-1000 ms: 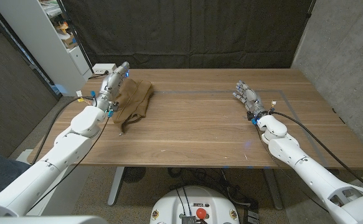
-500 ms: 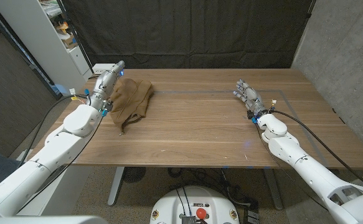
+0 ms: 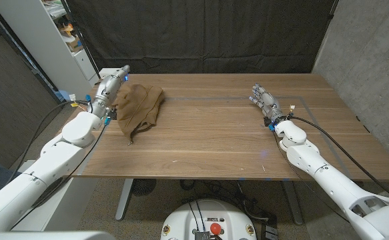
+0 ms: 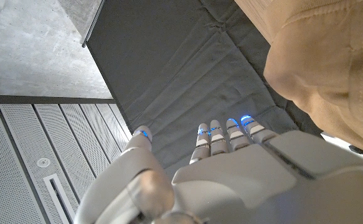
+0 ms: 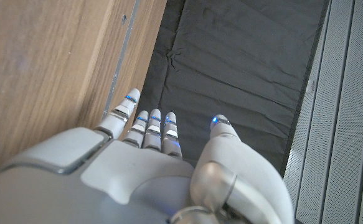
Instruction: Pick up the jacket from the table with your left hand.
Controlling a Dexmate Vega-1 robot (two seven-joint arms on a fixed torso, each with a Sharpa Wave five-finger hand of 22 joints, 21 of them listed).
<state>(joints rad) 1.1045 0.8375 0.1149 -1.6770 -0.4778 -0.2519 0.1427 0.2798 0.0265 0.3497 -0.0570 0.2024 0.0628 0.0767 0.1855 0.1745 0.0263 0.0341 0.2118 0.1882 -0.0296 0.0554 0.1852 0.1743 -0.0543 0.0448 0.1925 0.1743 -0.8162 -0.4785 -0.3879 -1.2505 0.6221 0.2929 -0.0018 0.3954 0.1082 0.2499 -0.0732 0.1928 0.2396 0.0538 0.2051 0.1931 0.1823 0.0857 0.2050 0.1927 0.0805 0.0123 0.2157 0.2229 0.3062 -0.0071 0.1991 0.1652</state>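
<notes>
Lying crumpled on the wooden table [image 3: 221, 143] near its far left corner, the tan jacket [image 3: 141, 107] is just beside the left hand [image 3: 112, 83], which hovers at its left edge with fingers straight, slightly apart and holding nothing. The left wrist view adds the jacket's folded cloth [image 4: 330, 68] close alongside that hand's fingertips [image 4: 228, 127], against the dark curtain [image 4: 169, 68]. Well apart to the right, the right hand [image 3: 261, 101] is over the table, fingers extended and empty.
</notes>
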